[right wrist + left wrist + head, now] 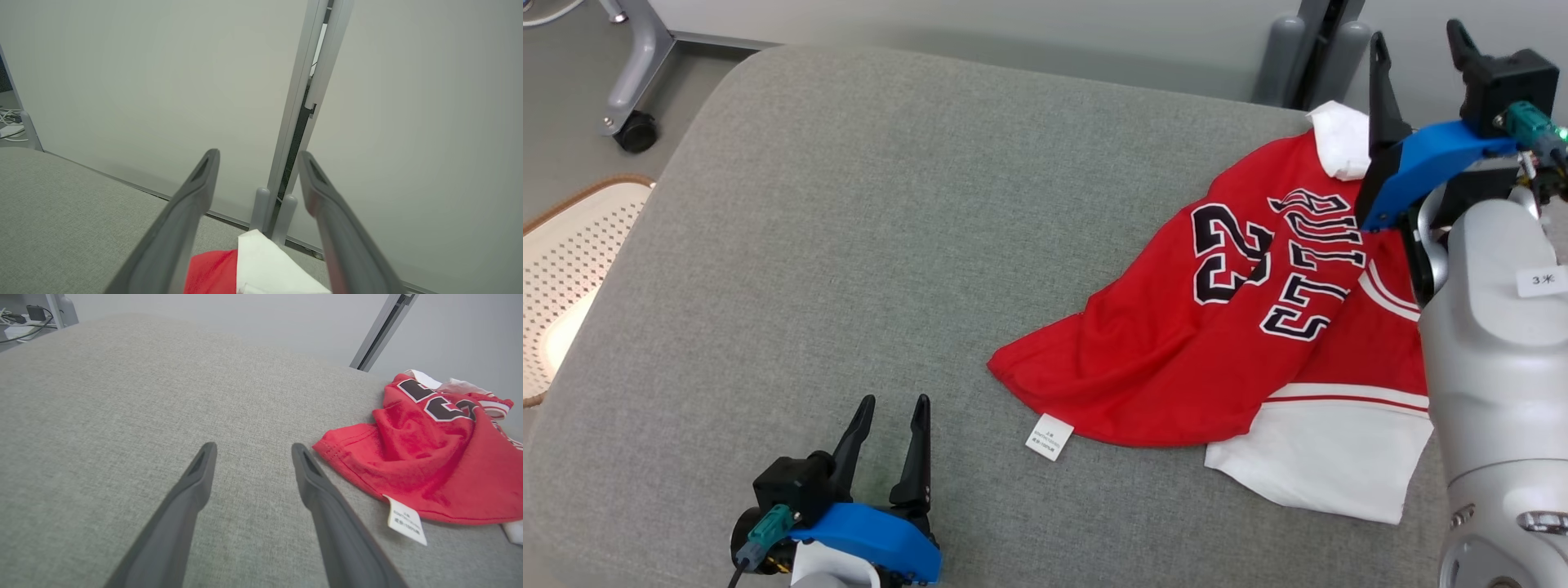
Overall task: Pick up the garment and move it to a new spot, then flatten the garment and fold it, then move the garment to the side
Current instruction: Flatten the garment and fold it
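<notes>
A red and white jersey [1225,343] with black lettering lies crumpled on the right side of the grey cushioned surface [849,245]; a small white label [1049,437] sticks out at its near edge. My left gripper [894,408] stands open near the front edge, well left of the jersey, nothing between its fingers. In the left wrist view the jersey [429,457] lies to the right of the open left gripper [251,449]. My right gripper [1417,41] is raised above the jersey's far white corner, open and empty. The right wrist view shows the right gripper [257,157] above that white corner [265,265].
A pale wall with a grey vertical post [1311,49] runs behind the surface. At the left stand a white perforated seat [564,278] and a caster wheel [636,131] of a grey frame. My pale right forearm [1494,367] covers the jersey's right edge.
</notes>
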### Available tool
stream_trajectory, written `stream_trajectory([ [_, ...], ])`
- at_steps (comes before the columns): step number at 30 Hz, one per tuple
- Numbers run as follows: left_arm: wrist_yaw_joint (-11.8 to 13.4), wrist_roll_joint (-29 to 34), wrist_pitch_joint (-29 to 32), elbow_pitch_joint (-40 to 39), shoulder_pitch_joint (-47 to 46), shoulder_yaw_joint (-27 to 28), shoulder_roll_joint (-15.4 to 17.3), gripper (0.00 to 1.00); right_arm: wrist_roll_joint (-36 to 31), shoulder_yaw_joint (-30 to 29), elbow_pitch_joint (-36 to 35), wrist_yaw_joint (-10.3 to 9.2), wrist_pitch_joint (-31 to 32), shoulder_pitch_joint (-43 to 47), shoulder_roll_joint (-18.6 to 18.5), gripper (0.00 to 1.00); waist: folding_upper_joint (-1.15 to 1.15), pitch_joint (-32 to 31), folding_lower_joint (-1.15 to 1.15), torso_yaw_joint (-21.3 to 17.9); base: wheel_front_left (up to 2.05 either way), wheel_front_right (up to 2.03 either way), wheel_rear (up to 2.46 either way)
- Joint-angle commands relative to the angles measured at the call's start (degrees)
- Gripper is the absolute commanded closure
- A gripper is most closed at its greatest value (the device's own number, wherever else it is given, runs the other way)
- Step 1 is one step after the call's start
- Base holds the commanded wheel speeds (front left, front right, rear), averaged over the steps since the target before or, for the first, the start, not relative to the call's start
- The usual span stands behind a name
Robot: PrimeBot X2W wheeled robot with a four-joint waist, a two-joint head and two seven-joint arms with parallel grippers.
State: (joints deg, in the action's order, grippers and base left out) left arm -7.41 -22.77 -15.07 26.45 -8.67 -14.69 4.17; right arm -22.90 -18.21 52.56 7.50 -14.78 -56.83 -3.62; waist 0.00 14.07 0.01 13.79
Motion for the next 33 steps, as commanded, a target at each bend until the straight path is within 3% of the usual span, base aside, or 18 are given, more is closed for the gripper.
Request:
stream_trajectory([
  [1, -0.2, 0.2, -0.1, 0.2, -0.6, 0.3, 0.4, 0.0, 1.3, 0.2, 0.4, -0.02, -0.4, 1.8, 0.3, 0.0, 0.0, -0.8, -0.01, -0.9, 0.0, 0.0, 0.0],
  [16, -0.2, 1.5, -0.1, 1.0, 3.8, 2.4, 0.5, 0.0, 22.2, 12.1, -6.5, -0.01, -0.4, 26.9, 0.7, 0.0, 0.0, -7.9, -0.01, -6.7, 0.0, 0.0, 0.0],
  [25, -0.1, 2.1, -0.1, 1.3, 6.0, 2.5, 0.3, 0.0, 26.0, 15.1, -4.1, -0.01, -0.4, 36.3, 0.7, 0.0, 0.0, -10.0, -0.01, -8.4, 0.0, 0.0, 0.0],
  [33, -0.1, 1.9, -0.1, 1.3, 6.1, 1.7, 0.5, 0.0, 25.7, 14.7, 1.7, -0.02, -0.4, 36.4, 0.7, 0.0, 0.0, -9.6, -0.01, -7.7, 0.0, 0.0, 0.0],
])
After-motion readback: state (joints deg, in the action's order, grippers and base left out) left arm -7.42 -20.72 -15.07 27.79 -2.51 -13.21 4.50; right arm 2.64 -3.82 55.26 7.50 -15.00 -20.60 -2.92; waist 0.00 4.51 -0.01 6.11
